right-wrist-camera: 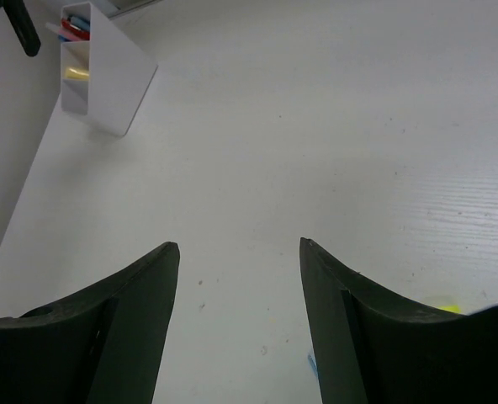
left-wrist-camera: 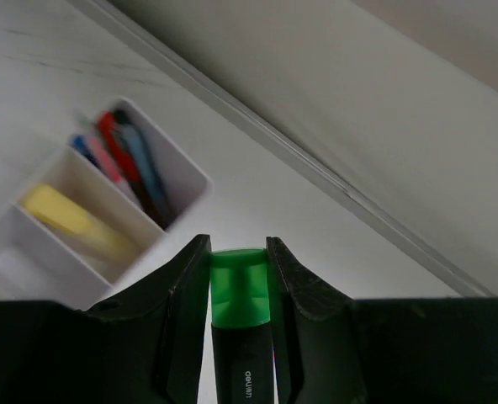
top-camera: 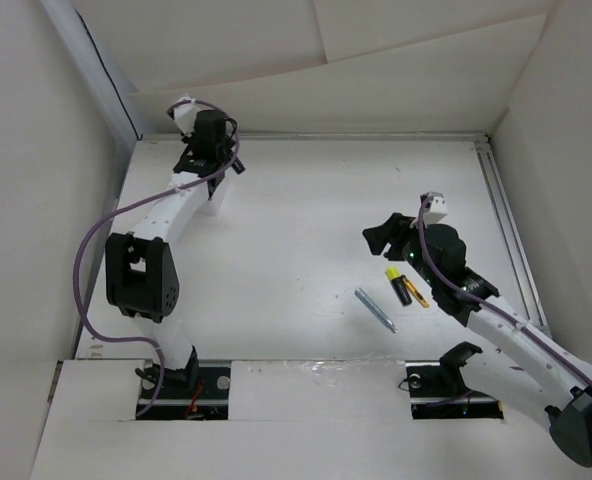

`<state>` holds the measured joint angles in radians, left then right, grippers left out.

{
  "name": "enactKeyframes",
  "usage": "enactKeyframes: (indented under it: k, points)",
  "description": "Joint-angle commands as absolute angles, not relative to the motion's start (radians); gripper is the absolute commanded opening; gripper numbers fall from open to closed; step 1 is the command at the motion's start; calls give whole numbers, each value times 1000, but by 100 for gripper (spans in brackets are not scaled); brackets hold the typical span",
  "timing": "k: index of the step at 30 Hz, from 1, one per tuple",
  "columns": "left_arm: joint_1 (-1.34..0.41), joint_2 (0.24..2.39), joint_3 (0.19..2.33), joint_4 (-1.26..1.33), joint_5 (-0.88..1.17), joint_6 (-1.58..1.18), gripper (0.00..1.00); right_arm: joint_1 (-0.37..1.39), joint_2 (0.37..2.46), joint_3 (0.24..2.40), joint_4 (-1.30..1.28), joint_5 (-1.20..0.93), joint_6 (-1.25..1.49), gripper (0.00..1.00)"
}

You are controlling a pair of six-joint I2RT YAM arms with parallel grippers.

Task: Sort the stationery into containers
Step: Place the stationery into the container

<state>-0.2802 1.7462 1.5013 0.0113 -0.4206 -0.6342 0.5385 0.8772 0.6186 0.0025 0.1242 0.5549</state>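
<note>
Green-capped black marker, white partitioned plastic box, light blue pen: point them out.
Green-capped black marker (left-wrist-camera: 239, 273): left wrist view, green cap.
White partitioned plastic box (right-wrist-camera: 119, 84): right wrist view, outer side wall.
Light blue pen (top-camera: 375, 309): top external view, mid-barrel.

Left arm (top-camera: 166, 215) and right arm (top-camera: 506, 325): white links joined by bulky black joint housings, each rising from a black base bracket (top-camera: 181, 385). A purple-grey cable (top-camera: 84, 260) runs in loose loops along each arm, from base to wrist. Left tool (left-wrist-camera: 239, 286) and right tool (right-wrist-camera: 239, 278): paired matte-black fingers (right-wrist-camera: 140, 320), broad at the root and narrowing to blunt tips.
</note>
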Motion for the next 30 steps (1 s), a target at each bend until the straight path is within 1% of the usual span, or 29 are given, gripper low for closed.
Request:
enactKeyframes:
  k: [1,3,5,9,13,19,30]
  points:
    - [-184,1712,1489,67,-515,-640,0,549,851,586,144,101,526,65]
    - [-146,1723,1489,96,-551,-608,0,549,841,586,144,81,526,65]
    - [-135,1752,1505,109,-628,-557,0,549,841,586,144,81,517,65]
    - [-135,1802,1531,162,-707,-468,0,549,853,586,144,61,517,65]
    - [-135,1912,1635,154,-752,-422,0,549,876,586,153,42,508,65]
    - [-146,2002,1706,186,-853,-330,0,549,926,597,172,20,499,65]
    - [-216,2011,1609,431,-962,-121,0,549,937,607,183,-21,489,65]
